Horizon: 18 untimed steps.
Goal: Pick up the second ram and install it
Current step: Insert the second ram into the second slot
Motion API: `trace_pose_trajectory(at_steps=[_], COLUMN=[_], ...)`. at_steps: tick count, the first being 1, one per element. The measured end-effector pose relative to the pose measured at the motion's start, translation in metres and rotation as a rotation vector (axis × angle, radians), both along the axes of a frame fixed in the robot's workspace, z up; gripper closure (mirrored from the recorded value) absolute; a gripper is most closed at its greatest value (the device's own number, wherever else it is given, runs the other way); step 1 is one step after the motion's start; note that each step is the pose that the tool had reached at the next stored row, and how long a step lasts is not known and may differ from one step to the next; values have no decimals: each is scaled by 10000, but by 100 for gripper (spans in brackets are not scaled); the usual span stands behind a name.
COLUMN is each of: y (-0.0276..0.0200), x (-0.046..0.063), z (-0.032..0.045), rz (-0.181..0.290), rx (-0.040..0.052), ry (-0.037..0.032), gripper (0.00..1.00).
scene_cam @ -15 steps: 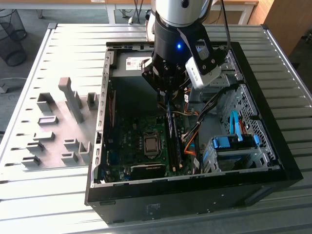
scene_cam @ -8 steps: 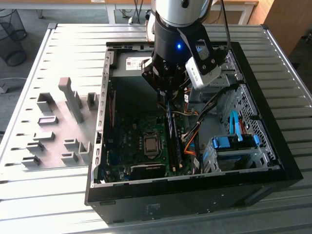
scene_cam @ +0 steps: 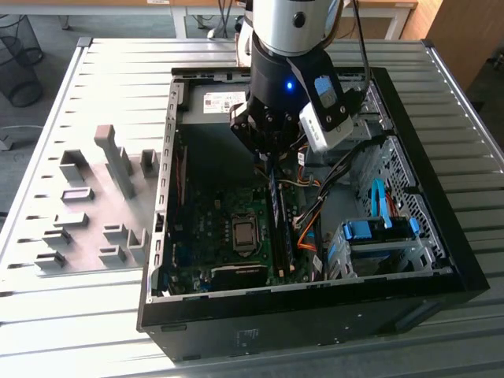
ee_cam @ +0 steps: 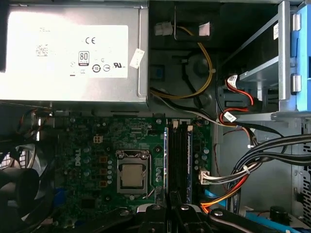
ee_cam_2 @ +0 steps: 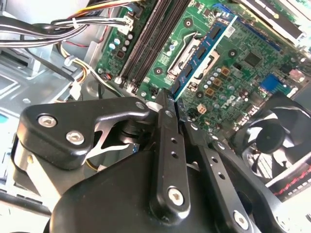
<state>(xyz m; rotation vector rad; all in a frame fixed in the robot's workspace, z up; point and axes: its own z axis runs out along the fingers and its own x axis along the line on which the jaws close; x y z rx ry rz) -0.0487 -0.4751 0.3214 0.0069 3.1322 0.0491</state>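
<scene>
1. Arm near-vertical, reaching down into open PC case.
2. Gripper clamped on ram, fingers closed against its edge.
3. Ram upright on edge over motherboard, at slots.

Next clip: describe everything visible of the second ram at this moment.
The second ram is a long, thin blue-green circuit-board stick carrying black chips. In the second wrist view it stands on edge, running from the gripper, whose jaws are closed on its near end, out over the motherboard beside the CPU socket. In the exterior view it lies along the memory slots inside the open computer case.
</scene>
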Motion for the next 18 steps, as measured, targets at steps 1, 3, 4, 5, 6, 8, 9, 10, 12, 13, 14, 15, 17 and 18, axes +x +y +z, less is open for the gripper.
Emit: trace_pose_trajectory(at_steps=[1,3,4,5,6,8,9,10,12,13,14,15,17,18], y=[-1,-3,-3,-3,-3,-3,-3,-3,-3,-3,-3,-3,-3,-3], x=[10,12,13,13,13,13,13,13,13,13,13,13,13,13], z=[-18,-47,-53,-55,-54,-56,-55,-55,-55,-55,-55,-56,-55,-55], rz=[0,1,12,14,16,16,16,16,16,16,16,15,16,16], rx=[0,2,2,1,0,15,25,26,28,29,30,31,32,33], ry=[0,-1,-1,0,1,0,0,-1,0,-1,0,0,0,0], gripper=[86,86,86,86,86,86,86,86,86,86,86,86,86,86])
